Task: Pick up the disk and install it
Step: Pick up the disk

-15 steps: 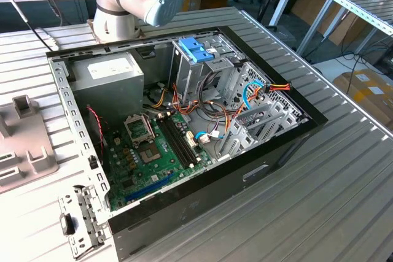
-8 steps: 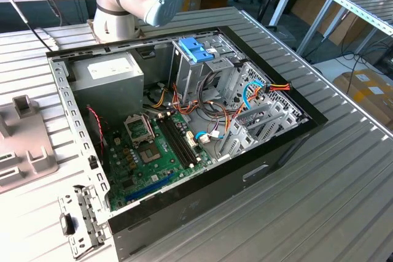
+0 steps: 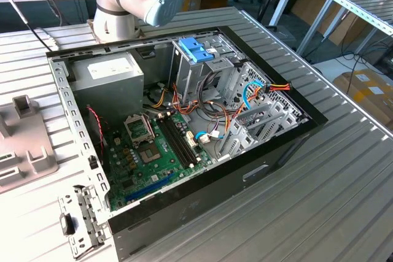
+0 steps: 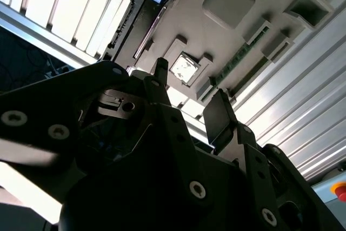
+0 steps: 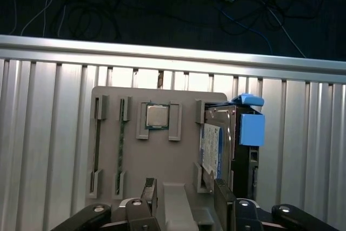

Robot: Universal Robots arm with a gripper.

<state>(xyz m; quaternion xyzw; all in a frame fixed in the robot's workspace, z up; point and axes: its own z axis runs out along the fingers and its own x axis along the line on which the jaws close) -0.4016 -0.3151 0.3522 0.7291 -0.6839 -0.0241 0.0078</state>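
Silver disk (image 5: 217, 133), seemingly blue-and-white faced; ribbed grey table (image 5: 54, 133).

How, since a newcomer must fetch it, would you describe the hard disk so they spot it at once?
Find the flat grey plastic parts tray on the ribbed aluminium table in the first wrist view. The disk stands on edge in the tray's end slot, beyond the square silver chip: a silver-metal slab with a white-and-blue label and light-blue trim, far bulkier than the two thin strips.
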